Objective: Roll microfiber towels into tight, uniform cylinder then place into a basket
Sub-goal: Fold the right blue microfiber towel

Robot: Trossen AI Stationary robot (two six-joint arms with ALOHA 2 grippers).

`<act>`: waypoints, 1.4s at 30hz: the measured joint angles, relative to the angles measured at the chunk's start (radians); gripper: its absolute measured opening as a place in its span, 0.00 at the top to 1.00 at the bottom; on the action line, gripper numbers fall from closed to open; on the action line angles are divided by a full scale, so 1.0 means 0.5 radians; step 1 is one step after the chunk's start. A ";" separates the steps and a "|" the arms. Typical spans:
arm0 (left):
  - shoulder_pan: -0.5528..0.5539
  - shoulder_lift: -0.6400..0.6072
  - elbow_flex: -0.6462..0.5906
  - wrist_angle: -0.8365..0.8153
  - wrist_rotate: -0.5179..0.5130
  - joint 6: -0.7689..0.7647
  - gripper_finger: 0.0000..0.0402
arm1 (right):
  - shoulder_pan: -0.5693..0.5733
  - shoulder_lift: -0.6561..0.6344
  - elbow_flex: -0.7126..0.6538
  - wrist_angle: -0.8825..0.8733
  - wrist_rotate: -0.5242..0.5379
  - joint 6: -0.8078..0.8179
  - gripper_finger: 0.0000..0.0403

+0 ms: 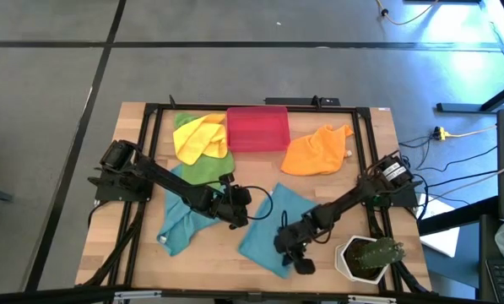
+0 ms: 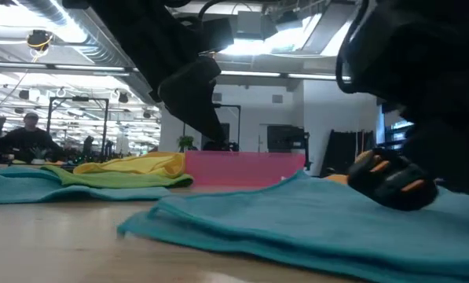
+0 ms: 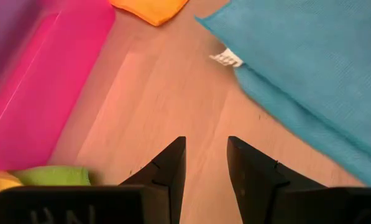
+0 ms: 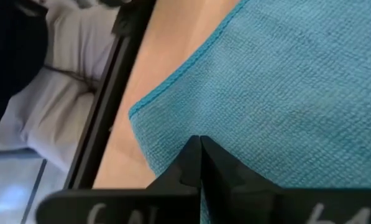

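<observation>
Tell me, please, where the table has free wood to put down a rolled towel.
Bare wood lies between the red-pink basket, the orange towel and the right teal towel, where the left gripper hovers open. The near-left corner beside the left teal towel is free. The green and yellow towels crowd the far left.

Teal towel [image 4: 284, 81]: fuzzy woven cloth, matt. Basket [image 3: 42, 93]: smooth glossy pink plastic. Table [image 3: 166, 93]: wood.
</observation>
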 joint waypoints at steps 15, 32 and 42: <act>0.000 0.001 0.000 0.038 0.051 0.001 0.74 | 0.114 -0.770 -0.006 -0.968 0.909 0.170 0.98; -0.002 0.040 0.000 0.498 0.325 0.068 0.74 | 0.180 -0.930 -0.419 -1.763 1.249 1.167 0.99; -0.020 0.166 -0.001 0.858 0.583 0.368 0.74 | 0.083 -0.930 -0.439 -1.756 1.386 1.161 0.98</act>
